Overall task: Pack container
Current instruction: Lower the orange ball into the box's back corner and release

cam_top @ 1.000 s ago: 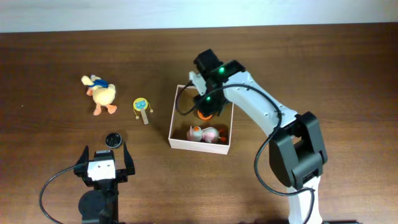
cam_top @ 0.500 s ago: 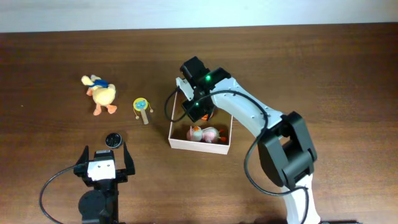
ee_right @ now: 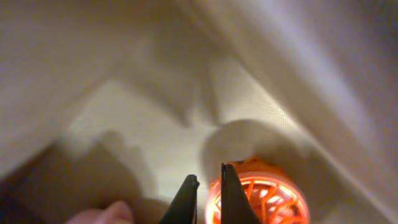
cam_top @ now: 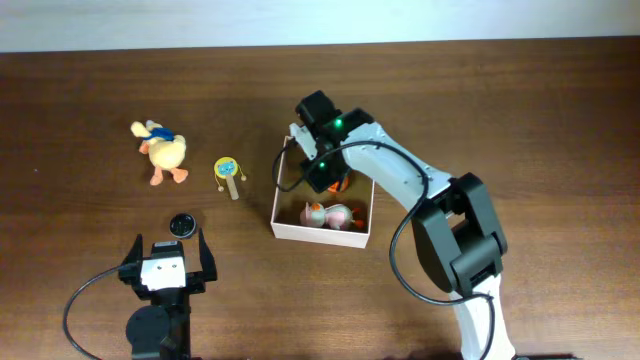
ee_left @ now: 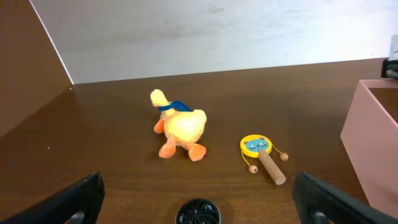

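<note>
Right gripper (ee_right: pixel 206 183) jaws pinched closed over a blurry, half-cropped orange disc (ee_right: pixel 267 199) inside the container (cam_top: pixel 320 234), left gripper (ee_left: pixel 199 188) jaws gaping wide.

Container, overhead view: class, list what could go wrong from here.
1. The right jaws sit shut, low inside the container beside the orange disc; withdrawing could nudge it or snag a wall.
2. The duck, drum rattle and black cap lie outside; adding them may crowd the pink toy.

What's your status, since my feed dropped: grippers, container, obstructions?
Right gripper shut, empty, inside container beside orange toy. Left gripper open, empty. Duck, rattle, black disc outside.
</note>
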You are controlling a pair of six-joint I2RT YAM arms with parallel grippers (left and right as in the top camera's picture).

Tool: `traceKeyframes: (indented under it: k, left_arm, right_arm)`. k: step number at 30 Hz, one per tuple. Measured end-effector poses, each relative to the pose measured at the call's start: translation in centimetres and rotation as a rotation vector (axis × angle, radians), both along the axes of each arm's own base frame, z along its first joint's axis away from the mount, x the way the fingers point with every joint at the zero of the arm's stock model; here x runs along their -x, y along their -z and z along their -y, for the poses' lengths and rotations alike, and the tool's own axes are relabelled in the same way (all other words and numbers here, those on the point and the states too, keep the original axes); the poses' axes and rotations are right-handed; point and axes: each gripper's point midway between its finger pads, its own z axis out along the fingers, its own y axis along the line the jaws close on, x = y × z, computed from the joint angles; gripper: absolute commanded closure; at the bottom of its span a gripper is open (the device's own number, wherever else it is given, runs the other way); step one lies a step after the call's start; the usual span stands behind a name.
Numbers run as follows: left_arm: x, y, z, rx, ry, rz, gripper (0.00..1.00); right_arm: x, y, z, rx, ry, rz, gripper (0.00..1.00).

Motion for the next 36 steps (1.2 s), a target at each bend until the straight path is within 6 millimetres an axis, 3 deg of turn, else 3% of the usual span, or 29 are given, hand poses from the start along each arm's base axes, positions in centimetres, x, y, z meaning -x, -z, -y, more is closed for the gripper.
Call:
traceKeyframes:
  k: [11,36]
  left_arm:
    - [0.0,0.0,0.0,0.0,0.0,0.0,0.01]
    - [0.0,0.0,0.0,0.0,0.0,0.0,0.01]
  right_arm:
    - [-1.1,0.2,3.2,0.036,0.057,-0.014,0.96]
    - [0.4,0.2,3.3,0.049,0.044,-0.072,0.96]
